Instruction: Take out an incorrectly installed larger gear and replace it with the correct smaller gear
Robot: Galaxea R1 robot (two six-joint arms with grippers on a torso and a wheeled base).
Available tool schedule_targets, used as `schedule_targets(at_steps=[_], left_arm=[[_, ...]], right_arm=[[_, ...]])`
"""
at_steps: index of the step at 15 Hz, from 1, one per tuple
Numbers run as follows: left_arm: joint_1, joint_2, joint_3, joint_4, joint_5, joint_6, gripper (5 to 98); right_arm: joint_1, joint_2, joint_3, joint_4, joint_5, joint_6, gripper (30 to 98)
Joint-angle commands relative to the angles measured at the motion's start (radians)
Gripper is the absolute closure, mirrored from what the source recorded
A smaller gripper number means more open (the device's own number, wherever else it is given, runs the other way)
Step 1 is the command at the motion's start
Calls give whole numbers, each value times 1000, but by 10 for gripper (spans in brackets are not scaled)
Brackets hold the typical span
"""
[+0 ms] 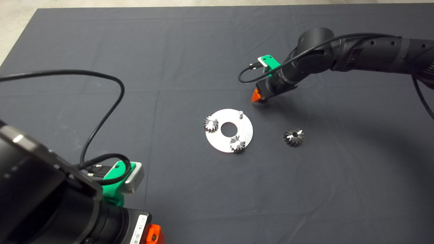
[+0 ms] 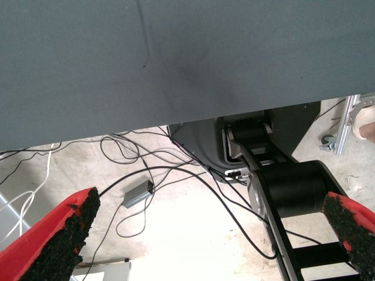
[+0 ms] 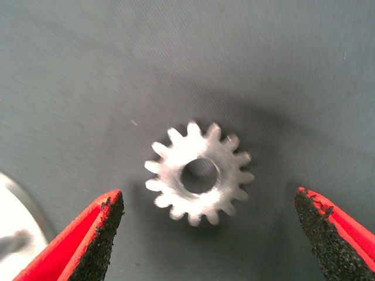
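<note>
The larger gear (image 1: 293, 136) lies off the plate (image 1: 225, 143), so pickup is in hand: the right gripper (image 3: 205, 234), spread wide, hovers over the smaller gear (image 3: 199, 174), mid-mat; next, descend and close. The left gripper (image 2: 211, 234) waits at the mat's near-left corner, spread wide.

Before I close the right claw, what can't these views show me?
- Small steel gear with short teeth: hidden in head view by right claw.
- Bare pin on round silver plate: blurred, edge-cut in right wrist view.
- Left claw: sees only mat edge, floor cables.
</note>
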Motion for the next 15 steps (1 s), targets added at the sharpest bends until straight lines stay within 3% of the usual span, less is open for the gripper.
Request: schedule_targets(at_steps=[1,3,6,7,9,11,14,15], left_arm=[[-16,-1,21,-23,98,-8,54],[-16,-3,20,-23,98,-8,54],[-16,-3,21,-23,98,-8,54],[-16,-3,21,-23,98,-8,54],[-16,-3,21,-23,98,-8,54],[-16,-3,21,-23,96,-8,54],[-16,-3,21,-23,97,-8,54],[-16,-3,21,-23,98,-8,54]], right_arm=[[16,0,1,-29,5,-1,512],[13,1,1,-33,6,1,525],[13,0,1,-46,38,-1,527],[13,2,1,-59,41,-1,567],[13,4,3,-102,43,-2,579],[13,4,1,-109,44,-1,624],[13,3,0,-110,47,-2,633],[12,3,0,-110,47,-2,678]])
